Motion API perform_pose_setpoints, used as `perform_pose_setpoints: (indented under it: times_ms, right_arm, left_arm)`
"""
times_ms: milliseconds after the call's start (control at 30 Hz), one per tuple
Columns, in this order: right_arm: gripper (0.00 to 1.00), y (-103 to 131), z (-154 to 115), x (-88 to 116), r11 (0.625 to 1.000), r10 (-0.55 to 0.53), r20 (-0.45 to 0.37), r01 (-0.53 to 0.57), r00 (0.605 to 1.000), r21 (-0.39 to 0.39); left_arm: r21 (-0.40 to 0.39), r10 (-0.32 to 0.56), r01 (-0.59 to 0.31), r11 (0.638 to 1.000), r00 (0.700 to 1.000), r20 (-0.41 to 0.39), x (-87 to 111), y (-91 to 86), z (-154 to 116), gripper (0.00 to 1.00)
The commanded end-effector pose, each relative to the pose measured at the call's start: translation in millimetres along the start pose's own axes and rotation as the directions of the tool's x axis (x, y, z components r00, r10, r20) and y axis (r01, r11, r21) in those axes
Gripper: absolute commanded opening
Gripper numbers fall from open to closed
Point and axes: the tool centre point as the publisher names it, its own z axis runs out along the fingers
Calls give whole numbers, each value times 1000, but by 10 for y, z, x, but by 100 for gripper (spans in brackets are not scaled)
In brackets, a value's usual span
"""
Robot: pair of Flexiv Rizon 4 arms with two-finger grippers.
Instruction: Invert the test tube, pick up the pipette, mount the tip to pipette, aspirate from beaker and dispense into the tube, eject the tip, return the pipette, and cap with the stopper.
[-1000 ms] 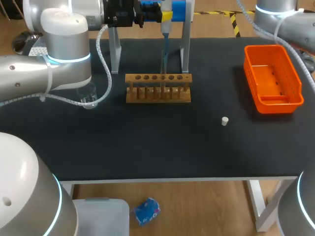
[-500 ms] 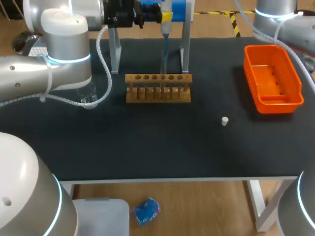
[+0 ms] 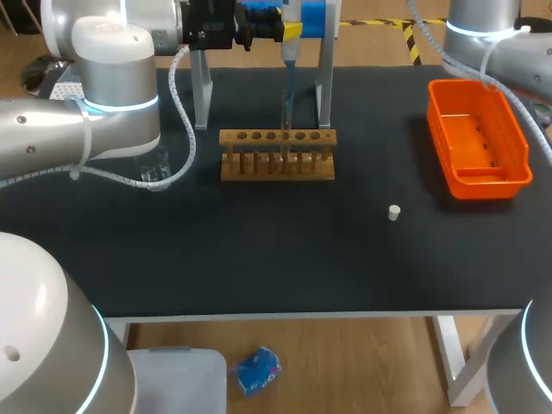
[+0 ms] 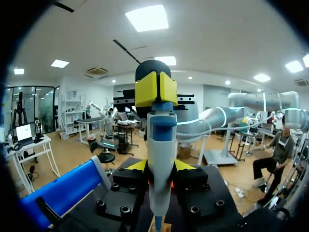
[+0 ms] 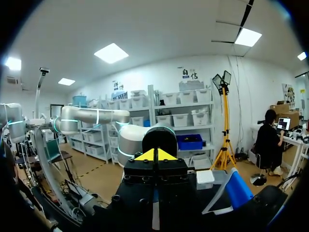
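My left gripper (image 4: 161,166) is shut on the pipette (image 4: 161,145), a white and blue body, its yellow fingertips (image 4: 137,166) pressing from both sides. In the head view the left gripper (image 3: 285,31) holds the pipette (image 3: 290,82) upright at the table's far edge, beside the blue-topped stand (image 3: 326,78), with its lower end pointing down at the wooden tube rack (image 3: 276,155). A glass beaker (image 3: 155,170) stands left of the rack, partly behind my left arm. The small white stopper (image 3: 393,212) lies on the mat at right. My right gripper (image 5: 155,154) is shut, empty, high off the table.
An orange bin (image 3: 477,168) sits at the far right of the black table (image 3: 259,250). My right arm (image 3: 483,30) enters at the top right corner, behind the bin.
The right arm has come down a little. The left arm, pipette and table objects have not moved.
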Motion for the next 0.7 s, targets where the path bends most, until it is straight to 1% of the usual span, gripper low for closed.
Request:
perform_pose_setpoints:
  times_ms: [33, 700]
  right_arm:
    - [0, -45, 4, -3, 1000, -2, 0, 2, 1000, 2]
    - [0, 392, -57, -78, 995, -91, -16, 92, 996, 49]
  left_arm:
    - [4, 1, -1, 1000, 1000, 6, 4, -60, 4, 0]
    - [4, 1, -1, 1000, 1000, 6, 4, -60, 4, 0]
